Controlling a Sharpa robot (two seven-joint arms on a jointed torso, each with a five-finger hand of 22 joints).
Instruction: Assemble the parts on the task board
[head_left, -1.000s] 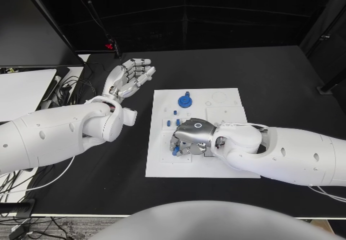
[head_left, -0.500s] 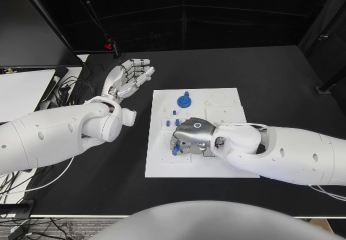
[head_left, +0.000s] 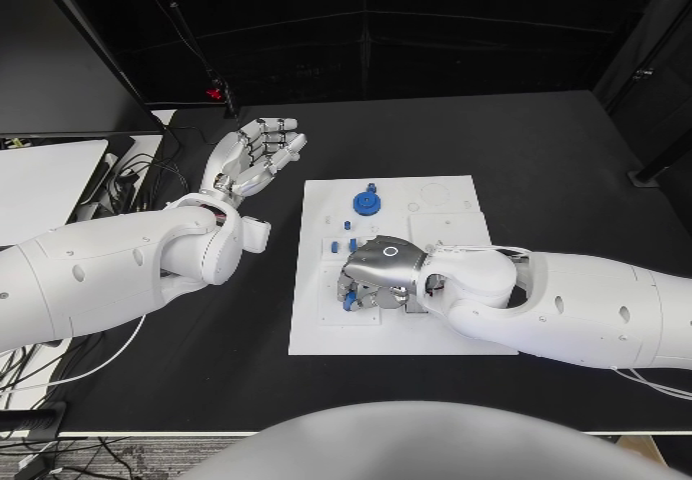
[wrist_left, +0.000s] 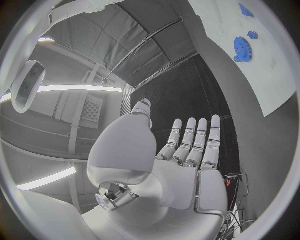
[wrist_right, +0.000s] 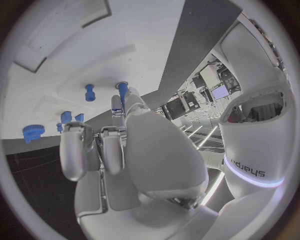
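Observation:
The white task board (head_left: 433, 325) lies mid-table. A blue gear (head_left: 371, 204) and a small blue piece (head_left: 374, 187) sit at its far side, with small blue pegs (head_left: 345, 244) nearer. My right hand (head_left: 381, 268) is bent down over the board's left middle. In the right wrist view its fingertips (wrist_right: 117, 106) pinch a blue peg (wrist_right: 122, 89) whose end touches the board, and another blue peg (wrist_right: 90, 92) stands beside it. My left hand (head_left: 260, 150) hovers over the black table left of the board, fingers straight and apart, holding nothing. The left wrist view shows this hand (wrist_left: 187, 155), the gear (wrist_left: 242, 47) and the board (wrist_left: 256, 80).
A pale table top (head_left: 43, 180) with cables (head_left: 130, 175) lies past the black table's left edge. Bare black table surrounds the board on the far side and the right. Shallow recesses (head_left: 440, 200) mark the board's far right part.
My right hand has shifted slightly left over the board, still down on the blue peg. The left hand has stayed where it was.

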